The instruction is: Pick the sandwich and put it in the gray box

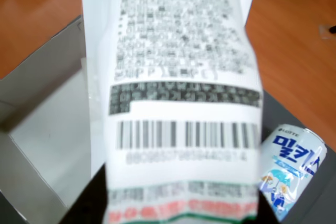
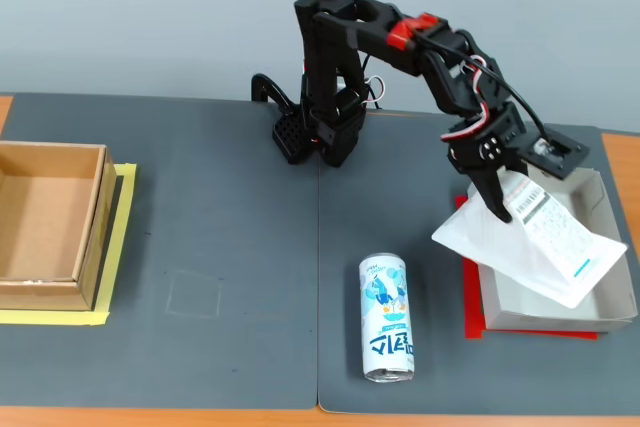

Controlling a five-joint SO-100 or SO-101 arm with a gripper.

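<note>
The sandwich (image 2: pixel 540 242) is a flat clear-and-white package with a barcode label. My gripper (image 2: pixel 503 209) is shut on its upper edge and holds it tilted over the gray box (image 2: pixel 612 299), low end resting over the box's left wall. In the wrist view the sandwich (image 1: pixel 178 103) fills the middle, hanging from my dark fingers (image 1: pixel 89 203) at the bottom. The gray box (image 1: pixel 47 140) shows behind it at the left. The gripper's tips are hidden by the package there.
A white-and-blue drink can (image 2: pixel 386 317) lies on the dark mat left of the gray box, also in the wrist view (image 1: pixel 289 169). A brown cardboard box (image 2: pixel 45 222) on yellow tape sits at the far left. The arm's base (image 2: pixel 320 127) stands at the back.
</note>
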